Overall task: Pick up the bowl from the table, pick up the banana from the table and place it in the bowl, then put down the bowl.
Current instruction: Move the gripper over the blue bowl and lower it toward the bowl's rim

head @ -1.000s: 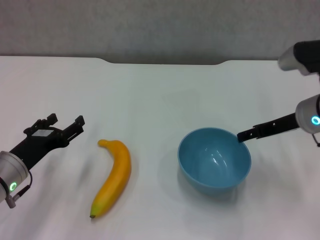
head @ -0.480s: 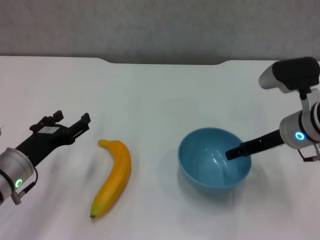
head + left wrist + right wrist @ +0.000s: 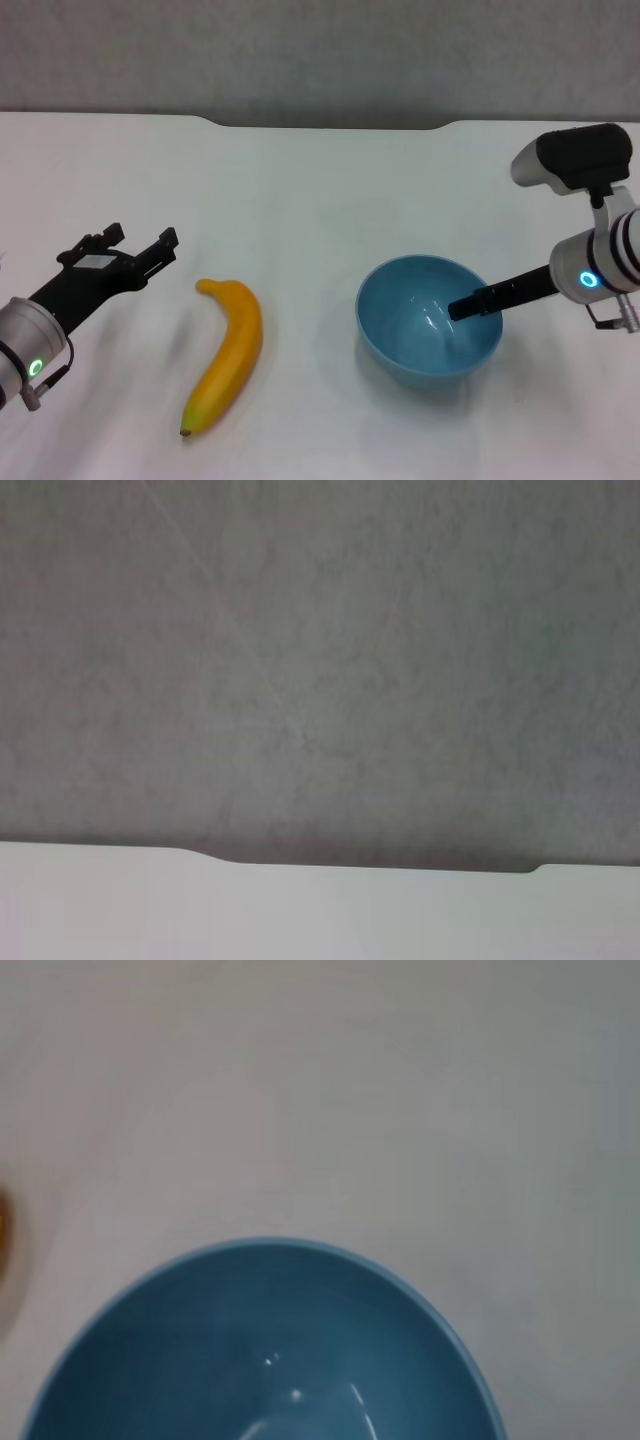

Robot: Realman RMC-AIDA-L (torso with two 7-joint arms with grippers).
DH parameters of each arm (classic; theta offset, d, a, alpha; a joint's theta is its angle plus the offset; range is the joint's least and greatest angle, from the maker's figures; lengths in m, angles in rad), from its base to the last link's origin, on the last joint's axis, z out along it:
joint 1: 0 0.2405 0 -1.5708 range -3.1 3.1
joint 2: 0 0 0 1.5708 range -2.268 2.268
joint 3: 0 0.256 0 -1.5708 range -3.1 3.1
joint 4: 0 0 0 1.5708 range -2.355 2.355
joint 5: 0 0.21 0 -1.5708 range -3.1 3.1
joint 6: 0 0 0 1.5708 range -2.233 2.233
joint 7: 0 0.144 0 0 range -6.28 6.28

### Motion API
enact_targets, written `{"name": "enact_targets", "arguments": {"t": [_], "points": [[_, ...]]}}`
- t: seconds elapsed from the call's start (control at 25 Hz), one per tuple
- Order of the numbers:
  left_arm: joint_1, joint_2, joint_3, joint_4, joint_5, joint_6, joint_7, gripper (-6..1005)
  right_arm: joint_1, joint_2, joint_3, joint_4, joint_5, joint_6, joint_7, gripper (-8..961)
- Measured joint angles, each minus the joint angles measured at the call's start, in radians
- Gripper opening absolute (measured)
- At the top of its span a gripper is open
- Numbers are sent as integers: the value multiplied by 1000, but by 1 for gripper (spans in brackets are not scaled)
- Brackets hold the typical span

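Bowl [image 3: 425,335] glossy blue, round, right pincer [image 3: 462,308] over rim, curved banana [image 3: 226,355]

— What carries everything here?

— A plain white counter [image 3: 300,200], flat, with a shallow notch cut into its far edge at twelve o'clock. Behind that edge is a grey wall.

— And what lies directly on it?

— Two things. A yellow-orange banana [image 3: 228,354] lies at about eight o'clock from the counter's middle, curved, its dark tip pointing toward six o'clock. A glossy light blue bowl [image 3: 420,345] stands upright at about four o'clock, mouth up.

— Do they touch?

— No, they sit well apart, with bare white surface between them; the bowl is at three o'clock from the banana.
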Motion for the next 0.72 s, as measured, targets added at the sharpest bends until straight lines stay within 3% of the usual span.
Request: {"name": "enact_targets", "arguments": {"t": [0.24, 0.44, 0.72], "points": [[1, -1, -1, 1, 0, 1, 0, 860, 2, -1, -49, 6, 41, -23, 4, 689], [1, -2, 0, 1, 0, 1, 0, 859, 18, -2, -61, 42, 42, -23, 5, 450], [1, -2, 2, 1, 0, 0, 0, 860, 29, -3, -64, 52, 36, -25, -2, 378]]}}
